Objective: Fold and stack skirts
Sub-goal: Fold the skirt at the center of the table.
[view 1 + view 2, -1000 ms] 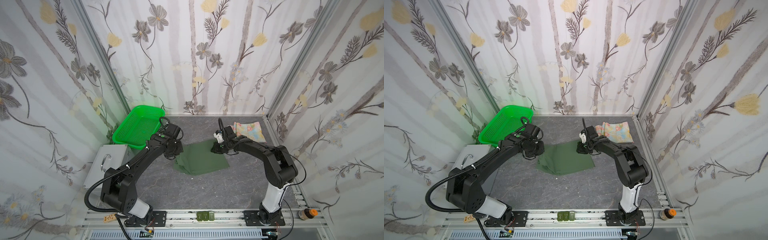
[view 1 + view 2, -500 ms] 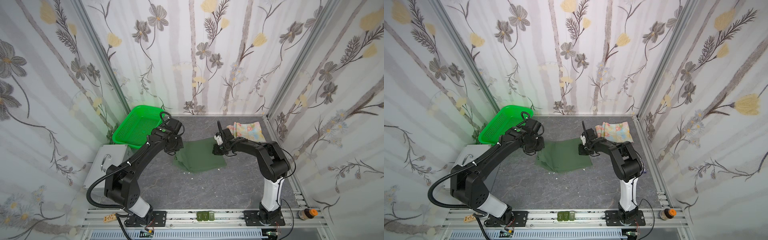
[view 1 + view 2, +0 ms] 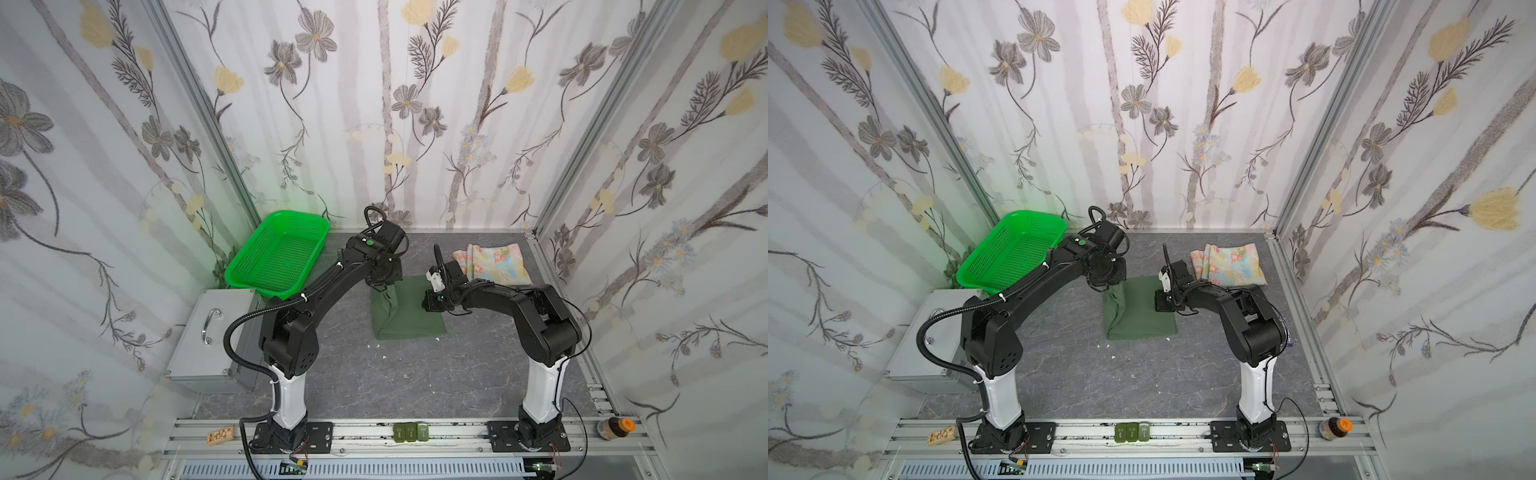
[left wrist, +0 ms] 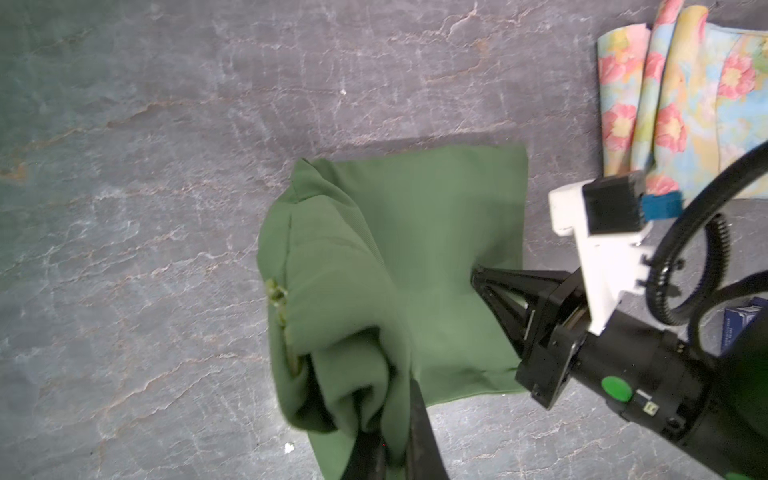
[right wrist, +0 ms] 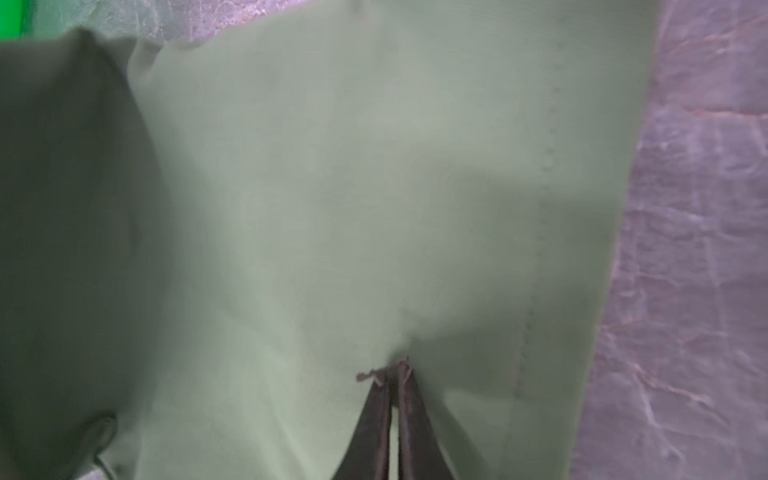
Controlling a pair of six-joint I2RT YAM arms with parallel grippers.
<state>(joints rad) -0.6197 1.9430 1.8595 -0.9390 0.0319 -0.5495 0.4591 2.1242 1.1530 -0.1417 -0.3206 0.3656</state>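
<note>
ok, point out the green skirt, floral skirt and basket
dark green skirt (image 3: 411, 320): in a top view, flat folded panel.
floral skirt (image 3: 496, 264): in a top view, cloth's middle.
green basket (image 3: 276, 266): in a top view, bare mesh floor.

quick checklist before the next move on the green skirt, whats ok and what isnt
1. left gripper shut on the bunched edge of the green skirt: ok
2. right gripper shut, tips on the skirt's flat part: ok
3. right gripper pinching cloth or only pressing: cannot tell
4. green skirt lying flat: not ok, one side bunched up
5. floral skirt folded at the table's far corner: ok
6. skirts stacked: not ok, lying apart
</note>
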